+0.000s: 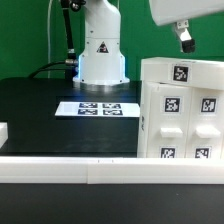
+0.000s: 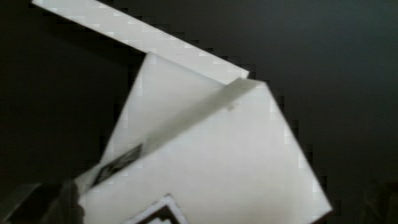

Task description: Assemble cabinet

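1. We see the black table (image 1: 40, 110) filling most of the exterior view, with a white rail (image 1: 80, 166) running along its near edge.
2. We place the cabinet (image 1: 180, 110) at the exterior view's right, standing upright on the table, a boxy white body with black-and-white square tags on top and on its recessed front panels. In the wrist view we see it (image 2: 214, 150) as a big white slanted surface with a raised edge strip, tags partly visible low in the frame.
3. We note the robot base (image 1: 102, 50) at the far side of the table, white, with a triangle sticker, cables behind it.
4. We see the marker board (image 1: 98, 107) lying flat on the table in front of the base, its right end reaching the cabinet's left edge in view.
5. We spot a small white block (image 1: 3, 132) cut off at the exterior view's left edge.
6. We see the gripper (image 1: 185, 40) just above the cabinet's top, dark fingertips pointing down. Holding nothing that we can see; fully open. Contact with the cabinet top unclear.
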Available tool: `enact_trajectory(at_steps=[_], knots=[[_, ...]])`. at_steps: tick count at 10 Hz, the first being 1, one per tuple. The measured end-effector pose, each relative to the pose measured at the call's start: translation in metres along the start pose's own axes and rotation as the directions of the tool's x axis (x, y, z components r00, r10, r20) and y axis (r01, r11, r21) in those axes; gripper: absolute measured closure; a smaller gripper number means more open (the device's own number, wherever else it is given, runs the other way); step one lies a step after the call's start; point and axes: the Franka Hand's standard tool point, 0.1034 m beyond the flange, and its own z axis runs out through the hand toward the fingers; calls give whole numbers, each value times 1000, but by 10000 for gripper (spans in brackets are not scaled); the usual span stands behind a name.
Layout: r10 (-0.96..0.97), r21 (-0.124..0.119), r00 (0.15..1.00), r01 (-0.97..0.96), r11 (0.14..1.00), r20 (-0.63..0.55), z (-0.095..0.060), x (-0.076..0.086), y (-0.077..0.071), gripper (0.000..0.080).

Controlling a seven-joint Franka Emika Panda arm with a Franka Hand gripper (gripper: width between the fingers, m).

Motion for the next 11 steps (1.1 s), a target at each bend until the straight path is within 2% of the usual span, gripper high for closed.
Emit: enact_trajectory(at_steps=[3,4,6,7,8,11], knots=[[-225,-4,974,225,974,-2,1,2,1,2],[-426,-38,904,426,904,-15,1,3,3,2],[-623,-65,782,622,780,-6,3,4,5,2],[-724,-96,690,721,686,16,4,3,6,2],[-790,-104,612,788,606,32,4,2,4,2],[-894,-99,444,894,438,61,5,6,6,2]])
